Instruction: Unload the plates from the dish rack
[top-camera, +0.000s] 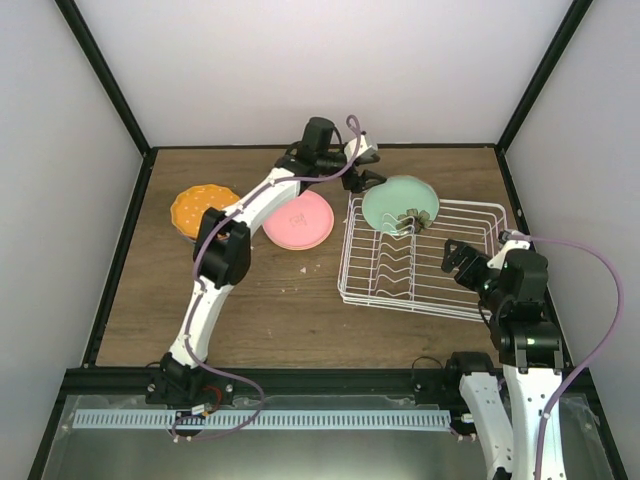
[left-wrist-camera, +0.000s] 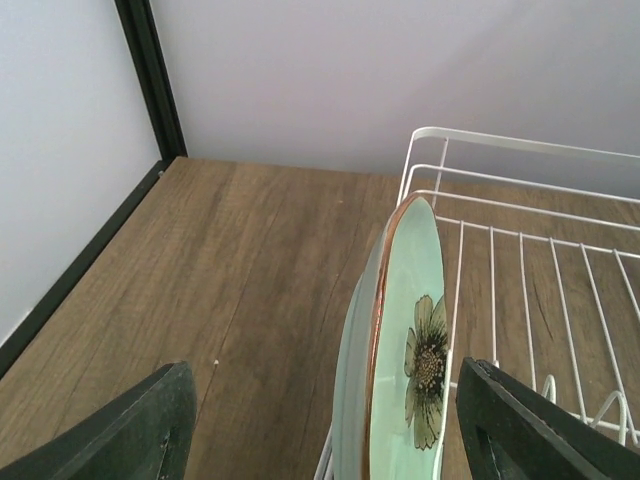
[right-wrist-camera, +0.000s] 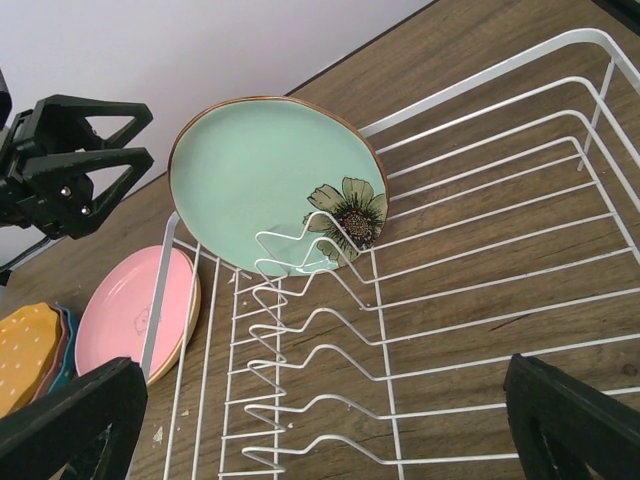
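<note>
Left gripper (left-wrist-camera: 326, 365) hangs with its fingers spread wide, one on each side of the mint green plate (left-wrist-camera: 415, 330), whose upper rim rises between them; neither pad appears to touch it. The pinch looks risky. If the fingers close off-centre on that thin smooth rim, one pad could land first and tip the leaning plate over. A glazed edge may also slip once lifted, and a lift that is not straight up could snag the lower rim on the wire dividers (right-wrist-camera: 300, 300) and drag the light dish rack (left-wrist-camera: 520, 140) along. Left of this gripper, on the table (top-camera: 280, 300), lie an orange plate (top-camera: 200, 205) and a pink plate (top-camera: 298, 220), each topping a small stack. Below it, the rack holds only the mint plate, in its far-left slot. Right gripper (right-wrist-camera: 325, 365) hovers with fingers apart over the rack's bare near side, holding nothing.
</note>
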